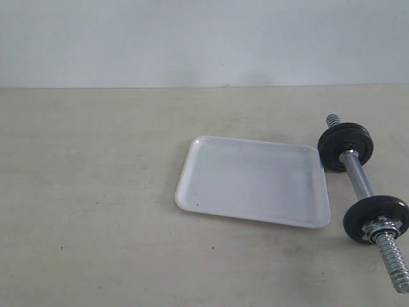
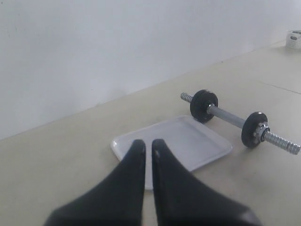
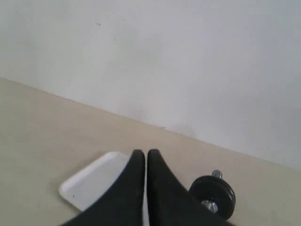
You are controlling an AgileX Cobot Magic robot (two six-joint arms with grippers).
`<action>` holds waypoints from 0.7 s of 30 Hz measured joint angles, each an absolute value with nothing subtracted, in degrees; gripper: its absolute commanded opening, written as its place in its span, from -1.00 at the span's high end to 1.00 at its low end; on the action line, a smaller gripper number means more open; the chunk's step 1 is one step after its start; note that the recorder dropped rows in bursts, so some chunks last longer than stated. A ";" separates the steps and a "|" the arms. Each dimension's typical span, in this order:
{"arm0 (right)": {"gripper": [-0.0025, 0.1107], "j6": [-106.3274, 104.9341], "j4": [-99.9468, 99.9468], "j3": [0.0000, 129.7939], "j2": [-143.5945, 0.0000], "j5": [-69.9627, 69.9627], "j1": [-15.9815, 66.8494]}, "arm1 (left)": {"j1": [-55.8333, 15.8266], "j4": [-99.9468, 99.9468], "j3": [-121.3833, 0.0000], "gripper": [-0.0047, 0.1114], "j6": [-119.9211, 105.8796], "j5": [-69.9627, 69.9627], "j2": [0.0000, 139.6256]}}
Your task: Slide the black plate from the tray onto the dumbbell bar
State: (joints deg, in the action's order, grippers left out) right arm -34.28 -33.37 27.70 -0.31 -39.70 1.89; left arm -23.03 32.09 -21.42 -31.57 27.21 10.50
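The white tray [image 1: 255, 182] lies flat near the table's middle and nothing shows on it. No loose black plate appears in any view. To the right of the tray lies the dumbbell bar [image 1: 359, 179], carrying a far black disc [image 1: 345, 147], a near black disc [image 1: 376, 219] and bare threaded ends. Neither gripper shows in the exterior view. My left gripper [image 2: 148, 143] is shut and empty, held above the table short of the tray [image 2: 197, 141], with the bar [image 2: 228, 117] beyond. My right gripper [image 3: 143, 153] is shut and empty, with the tray [image 3: 89, 181] and one disc [image 3: 212, 193] below it.
A pale wall [image 1: 204, 38] rises along the table's far edge. A small white object [image 2: 294, 38] sits far off on the table in the left wrist view. The beige tabletop [image 1: 89, 192] stretches bare to the left of the tray.
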 measured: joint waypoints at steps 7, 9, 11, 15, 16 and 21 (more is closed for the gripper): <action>0.96 -34.49 -33.50 18.25 -0.31 -31.14 1.89 | -23.03 28.64 -17.39 0.84 -35.02 24.55 10.50; 0.96 -34.47 -33.72 16.66 -0.31 -28.73 1.89 | -23.03 28.25 -16.30 0.84 -35.14 21.82 10.50; 0.96 -34.49 -34.45 15.90 -0.31 -26.60 1.89 | -23.03 28.25 -15.15 0.84 -35.28 18.56 10.50; 0.96 -34.49 -35.21 14.33 -0.31 -21.27 1.89 | -23.03 28.09 -12.04 0.84 -35.50 12.32 10.28; 0.96 -34.68 -35.30 13.75 -0.31 -20.25 1.89 | -23.03 28.11 -11.14 0.84 -35.50 11.10 10.28; 0.96 -34.81 -35.44 9.39 -0.31 -15.98 1.89 | -23.03 28.08 -6.71 0.84 -35.63 4.76 10.28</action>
